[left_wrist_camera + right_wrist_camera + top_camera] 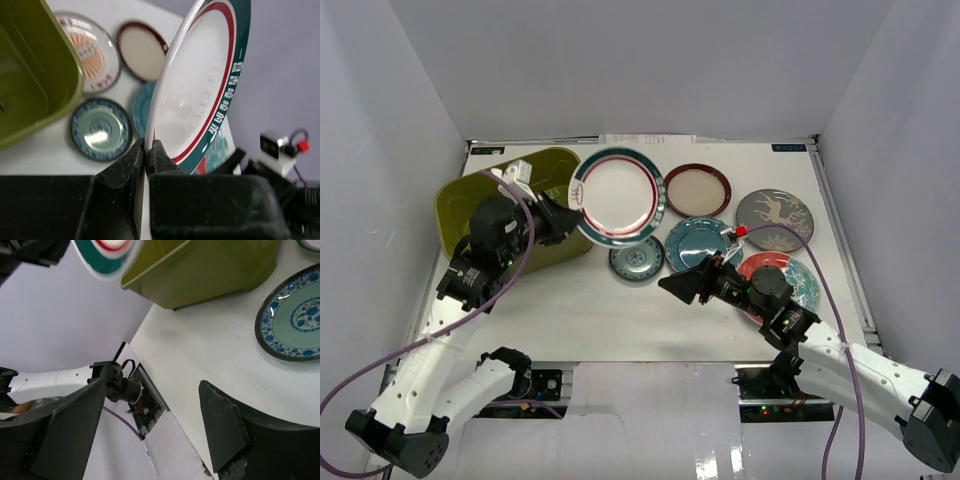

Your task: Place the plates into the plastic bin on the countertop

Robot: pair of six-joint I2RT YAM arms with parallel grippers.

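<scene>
My left gripper is shut on the rim of the white plate with green ring and holds it tilted in the air just right of the olive-green bin. On the countertop lie the red-rimmed cream plate, the grey deer plate, the teal plate, the small blue-green plate and the red floral plate, partly under my right arm. The orange sunburst plate shows only in the left wrist view. My right gripper is open and empty.
White walls enclose the countertop on three sides. The bin stands upright near the left wall. A purple cable runs along each arm. The tabletop lies below my right gripper.
</scene>
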